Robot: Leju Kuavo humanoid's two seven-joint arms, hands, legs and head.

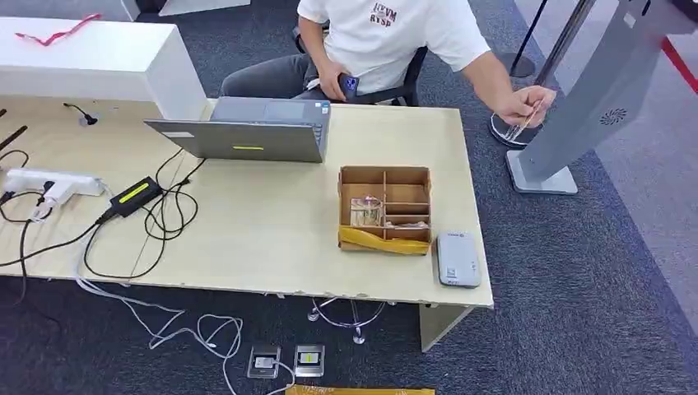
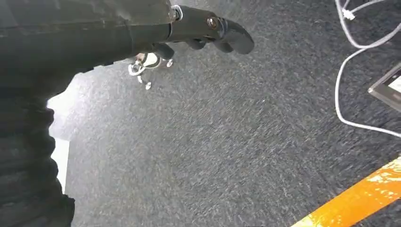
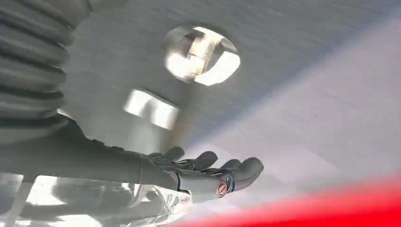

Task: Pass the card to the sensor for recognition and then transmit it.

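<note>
A grey card sensor (image 1: 458, 258) lies flat at the table's front right corner. Beside it stands a brown cardboard box (image 1: 385, 174) with compartments; a clear, card-like item (image 1: 366, 211) stands in one of them. A seated person's hand (image 1: 527, 104) holds a thin clear item beyond the table's right end. My left hand (image 2: 208, 29) hangs over dark carpet, its fingers (image 2: 236, 40) stretched out with nothing in them. Above a pale floor my right hand (image 3: 194, 174) also hangs free, fingers (image 3: 246, 169) apart and holding nothing.
An open laptop (image 1: 251, 132) sits at the table's back middle, with a power strip (image 1: 51, 181), an adapter (image 1: 134, 195) and cables at the left. A grey kiosk stand (image 1: 588, 99) rises right of the table. Floor sockets (image 1: 286, 360) and white cables lie below the table's front edge.
</note>
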